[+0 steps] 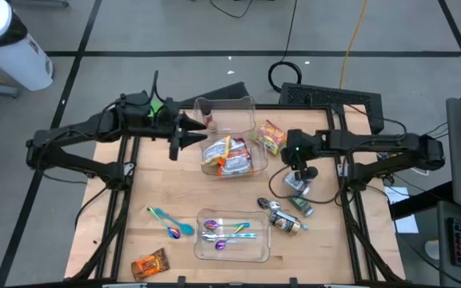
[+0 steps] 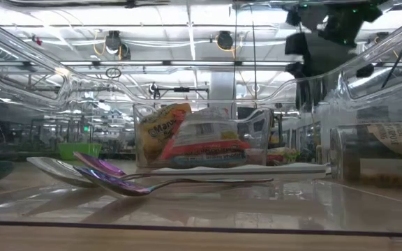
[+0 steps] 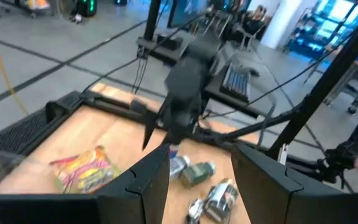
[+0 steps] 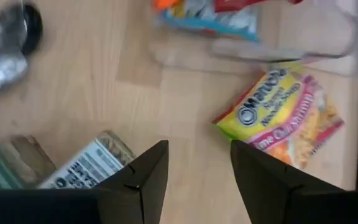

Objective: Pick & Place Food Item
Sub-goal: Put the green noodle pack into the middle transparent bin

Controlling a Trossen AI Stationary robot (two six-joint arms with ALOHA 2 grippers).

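Beside the clear food bin [image 1: 250, 108], a loose ramen packet [image 1: 271, 137] lies on the table, not yet grasped. Right gripper [image 1: 297, 171] hovers near it, fingers apart, empty; lowering onto the packet is needed. Left gripper [image 1: 190, 133] waits, parted, at the bin's other side

You are looking at a clear bin [image 1: 229, 140] sitting at the table's [image 1: 150, 188] far middle with noodle packets [image 1: 232, 158] lying in it. Another packet [image 1: 270, 137] is lying just right of it, spoons [image 1: 226, 233] are resting in the near tray [image 1: 232, 250].
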